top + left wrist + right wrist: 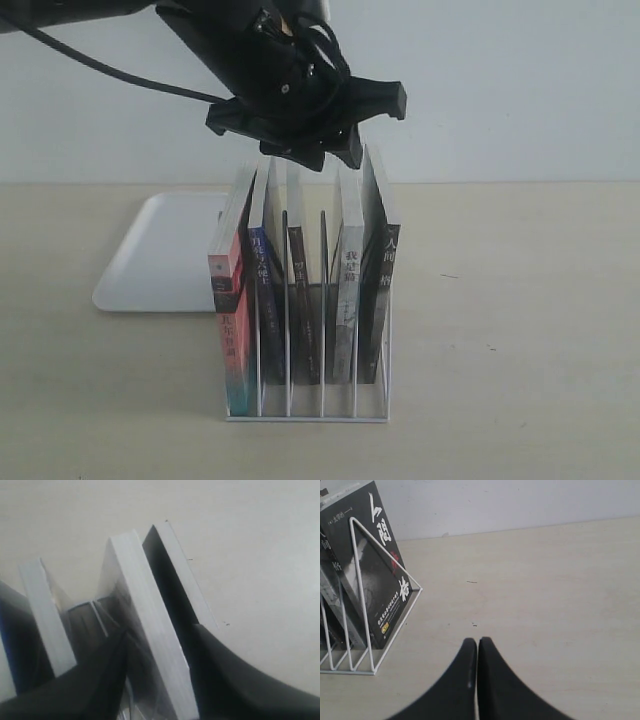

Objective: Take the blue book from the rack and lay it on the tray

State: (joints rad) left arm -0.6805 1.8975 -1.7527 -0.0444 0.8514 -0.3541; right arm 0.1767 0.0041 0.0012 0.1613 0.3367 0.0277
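Plain white wall (500, 90) across the back, smooth and evenly lit. Below it a pale beige tabletop (520, 330), matte, meeting the wall along one straight horizontal line in the exterior view. Same junction in the right wrist view, slightly slanted, the wall brighter than the tabletop. A few tiny dark specks (471, 582) on the bare surface, well apart from one another. Soft, diffuse light throughout, with only weak, blurred shadows on the tabletop and no hard edges to them. In the left wrist view, the same beige surface, plain and a little out of focus
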